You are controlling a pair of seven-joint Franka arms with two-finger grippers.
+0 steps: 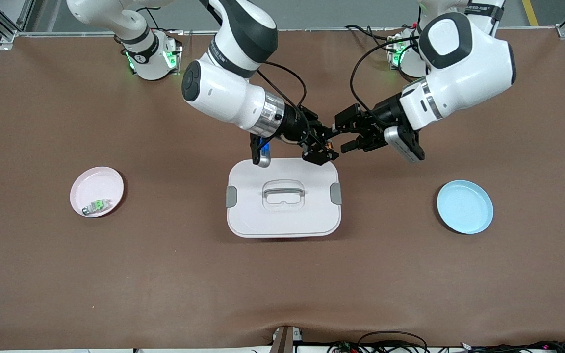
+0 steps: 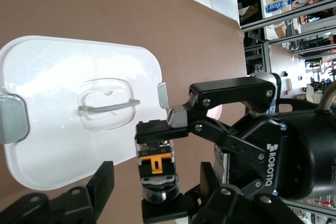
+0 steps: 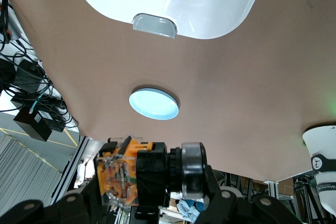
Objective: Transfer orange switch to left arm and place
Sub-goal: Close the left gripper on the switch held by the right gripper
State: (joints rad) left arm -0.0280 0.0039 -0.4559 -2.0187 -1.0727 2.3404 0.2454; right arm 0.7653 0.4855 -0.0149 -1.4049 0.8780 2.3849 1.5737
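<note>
The box (image 1: 283,197) sits mid-table, between two plates — one plate (image 1: 97,191) toward the right arm's end, holding a small component (image 1: 97,205), the other plate (image 1: 464,206) toward the left arm's end. Both grippers meet above the box's edge farther from the front camera — right gripper (image 1: 322,149) holding the switch (image 1: 328,145), left gripper (image 1: 345,137) just beside it.

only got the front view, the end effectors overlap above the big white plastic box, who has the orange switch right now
observer: The right end effector has it. The left wrist view shows the tiny black switch with an orange centre clamped between its two fingers.
operator: left one shut on it too
observer: No. The left end effector is open. Its fingers sit on either side of the switch, with a gap showing on each side.
</note>
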